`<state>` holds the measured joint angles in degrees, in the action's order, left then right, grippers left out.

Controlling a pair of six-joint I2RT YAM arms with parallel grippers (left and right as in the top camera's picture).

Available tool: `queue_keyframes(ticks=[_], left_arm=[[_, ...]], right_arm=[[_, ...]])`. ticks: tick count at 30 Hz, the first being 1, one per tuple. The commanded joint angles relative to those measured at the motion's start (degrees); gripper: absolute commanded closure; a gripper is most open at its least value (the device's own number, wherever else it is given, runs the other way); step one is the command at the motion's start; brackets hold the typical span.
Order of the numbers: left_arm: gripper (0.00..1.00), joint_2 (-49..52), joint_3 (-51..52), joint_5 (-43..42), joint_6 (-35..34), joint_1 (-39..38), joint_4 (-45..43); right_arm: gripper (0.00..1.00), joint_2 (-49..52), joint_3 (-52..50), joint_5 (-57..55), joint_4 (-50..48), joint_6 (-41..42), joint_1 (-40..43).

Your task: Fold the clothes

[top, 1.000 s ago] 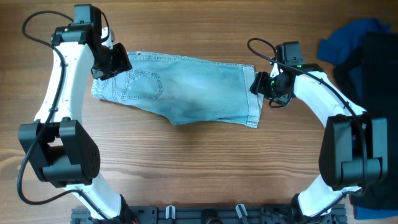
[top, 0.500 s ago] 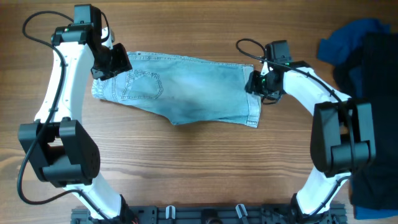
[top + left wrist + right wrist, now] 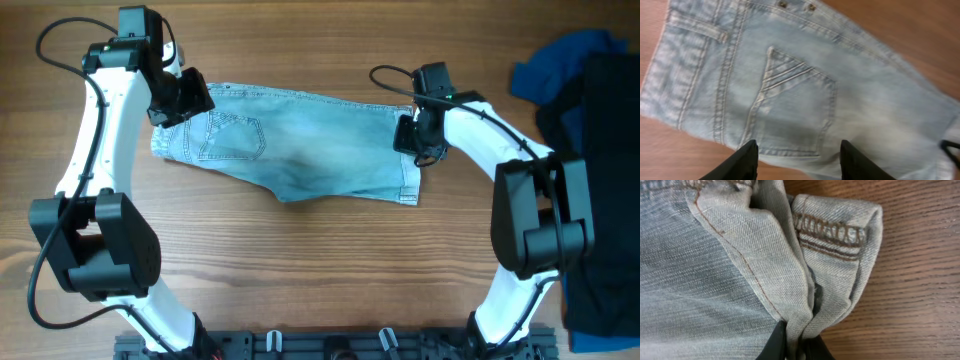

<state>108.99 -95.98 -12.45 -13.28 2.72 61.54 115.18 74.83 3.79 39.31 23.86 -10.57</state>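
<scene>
Denim shorts (image 3: 300, 145) lie flat across the far middle of the table (image 3: 300, 270), waistband toward the left arm, cuffed hem (image 3: 835, 230) toward the right. Right gripper (image 3: 410, 135) is clamped on the shorts near the middle of the hem; your right wrist view shows denim bunched between the fingertips. Left gripper (image 3: 185, 100) sits over the waistband end with its fingers (image 3: 747, 160) spread, holding nothing, and the back pocket (image 3: 795, 110) framed between them. You've got royal-blue and black garments (image 3: 590, 70) heaped at the right edge, well apart from the shorts.
</scene>
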Motion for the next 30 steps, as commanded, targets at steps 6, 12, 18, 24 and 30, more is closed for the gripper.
queue_keyframes(ticks=[6, 12, 18, 24, 30], left_arm=[[0.84, 2.7, -0.6, -10.0, -8.2, -10.1, -5.9], [0.92, 9.0, -0.6, -18.8, -11.2, -19.1, -12.4], [0.96, 8.9, -0.6, -24.4, -11.2, -22.0, -9.0], [0.96, 8.9, -0.6, -21.6, -10.8, -21.7, -0.1], [0.96, 9.2, -0.6, -19.2, -11.3, -25.6, -0.3]], right_arm=[[0.95, 4.1, 13.7, 2.1, 13.9, -10.5, 9.0], [0.96, 3.8, 28.2, 2.7, 26.4, -14.7, 9.2], [0.96, 3.4, 37.3, 2.9, 32.8, -14.8, 9.2], [0.96, 3.4, 38.1, 2.9, 33.4, -14.9, 9.2], [0.96, 3.4, 38.1, 3.8, 33.4, -14.7, 9.2]])
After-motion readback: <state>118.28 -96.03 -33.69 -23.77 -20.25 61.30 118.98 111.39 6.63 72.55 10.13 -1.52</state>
